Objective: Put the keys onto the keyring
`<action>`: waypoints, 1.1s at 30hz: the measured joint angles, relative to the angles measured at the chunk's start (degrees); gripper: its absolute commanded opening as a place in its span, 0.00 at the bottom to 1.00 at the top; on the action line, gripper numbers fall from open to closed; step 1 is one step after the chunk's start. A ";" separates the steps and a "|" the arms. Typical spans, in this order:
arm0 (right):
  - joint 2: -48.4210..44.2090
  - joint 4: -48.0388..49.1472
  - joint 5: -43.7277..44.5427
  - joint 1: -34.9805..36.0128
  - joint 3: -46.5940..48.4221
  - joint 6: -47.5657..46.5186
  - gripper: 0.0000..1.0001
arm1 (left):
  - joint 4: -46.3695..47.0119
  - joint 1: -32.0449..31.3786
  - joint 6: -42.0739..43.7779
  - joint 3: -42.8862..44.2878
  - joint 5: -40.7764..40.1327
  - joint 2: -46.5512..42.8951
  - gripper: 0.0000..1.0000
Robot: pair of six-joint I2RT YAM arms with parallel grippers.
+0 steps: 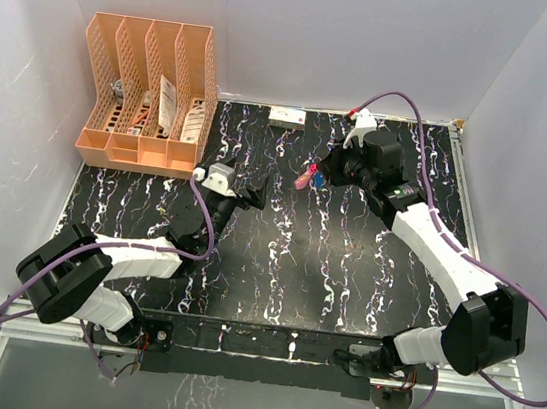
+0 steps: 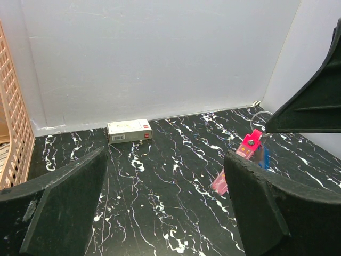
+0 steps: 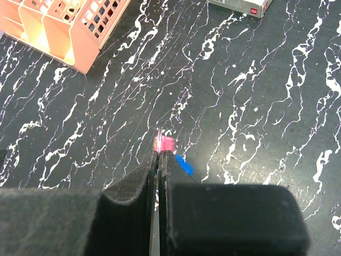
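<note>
My right gripper (image 1: pixel 321 170) is shut on the thin ring (image 2: pixel 260 116) of the keyring and holds it above the table. The pink-red strap (image 2: pixel 249 146) hangs slanting down from the ring, and its lower end is well above the tabletop. The blue-headed key (image 2: pixel 265 158) hangs beside the strap. In the right wrist view the strap (image 3: pixel 166 143) and the blue key (image 3: pixel 184 164) show just past my closed fingertips (image 3: pixel 152 162). I cannot make out the whitish-silver key. My left gripper (image 1: pixel 255 194) is open and empty, a short way to the left of the keyring.
An orange file organizer (image 1: pixel 146 97) stands at the back left. A small white box (image 1: pixel 288 117) lies against the back wall and also shows in the left wrist view (image 2: pixel 129 130). White walls close in the black marbled table (image 1: pixel 345 274).
</note>
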 measured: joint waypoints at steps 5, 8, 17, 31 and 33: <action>0.00 -0.02 0.02 0.00 0.00 0.00 0.00 | 0.00 0.00 0.00 0.00 -0.02 0.00 0.89; 0.11 -0.24 0.55 0.00 0.11 0.07 0.00 | -0.50 0.00 -0.11 0.00 -0.46 -0.07 0.92; 10.67 -5.03 1.92 0.22 4.44 1.86 0.00 | -18.69 0.70 -4.17 5.09 -6.86 -6.91 0.97; 19.76 -3.72 -9.05 3.65 9.68 4.63 0.04 | -38.01 3.10 -13.51 10.03 -7.98 -10.93 0.98; 20.00 -3.04 -9.22 3.98 10.01 5.29 0.19 | -38.86 3.30 -14.03 10.03 -7.93 -10.88 0.98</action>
